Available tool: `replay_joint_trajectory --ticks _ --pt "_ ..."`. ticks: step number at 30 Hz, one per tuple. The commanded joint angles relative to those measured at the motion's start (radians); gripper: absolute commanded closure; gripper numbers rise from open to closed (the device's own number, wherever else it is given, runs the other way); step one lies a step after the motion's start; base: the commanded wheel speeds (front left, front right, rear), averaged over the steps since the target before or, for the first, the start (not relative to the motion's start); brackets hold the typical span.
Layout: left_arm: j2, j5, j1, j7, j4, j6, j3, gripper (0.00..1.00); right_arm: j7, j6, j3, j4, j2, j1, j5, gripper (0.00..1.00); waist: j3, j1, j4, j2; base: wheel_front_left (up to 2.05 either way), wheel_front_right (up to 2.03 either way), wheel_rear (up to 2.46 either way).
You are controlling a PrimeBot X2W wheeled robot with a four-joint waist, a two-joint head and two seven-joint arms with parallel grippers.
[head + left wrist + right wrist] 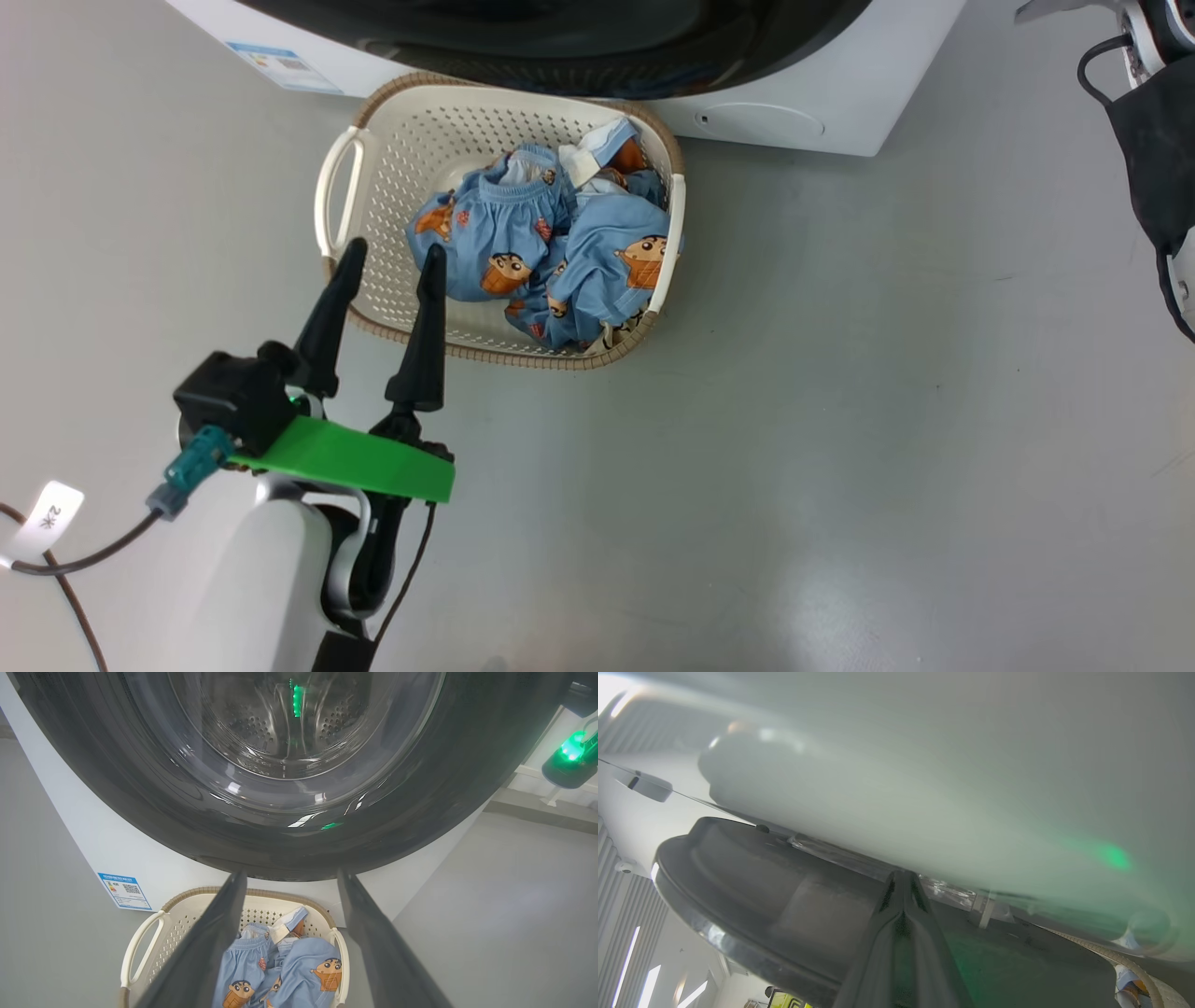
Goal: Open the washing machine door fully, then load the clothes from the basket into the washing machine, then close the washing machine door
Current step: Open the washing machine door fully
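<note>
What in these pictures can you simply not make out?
- Head view: the top edge cuts off most of the washing machine door.
- Head view: the clothes lie bunched in the basket, so their number is hidden.
- Right wrist view: blur hides whether the shut right hand touches the door.
- Left wrist view: the print on the blue label is too small.

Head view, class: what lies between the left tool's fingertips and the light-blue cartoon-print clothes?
In the head view, nothing lies between the left tool and the clothes.
</note>
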Motion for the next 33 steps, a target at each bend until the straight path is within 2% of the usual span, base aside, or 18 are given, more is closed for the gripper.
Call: replay_joint_trajectory --ticks 1,22,33 --pt "0.023 -0.007 -0.015 -0.006 -0.027 -0.002 0.03 0.0 0.015 0.002 0.016 -0.028 0.032 -0.003 -0.021 1.0 -0.001 0.0 0.002 0.0 0.0 0.0 0.0" --pt "0.038 0.03 0.085 -0.006 -0.014 -0.002 0.061 0.0 0.087 0.002 0.13 -0.135 0.043 0.235 -0.031 1.0 -0.156 0.0 -0.026 0.0 0.0 0.0 0.0" --pt "0.037 0.039 0.145 -0.006 -0.007 -0.002 0.067 0.0 0.124 0.002 0.181 -0.204 0.052 0.35 -0.024 1.0 -0.239 0.0 -0.019 0.0 0.0 0.0 0.0"
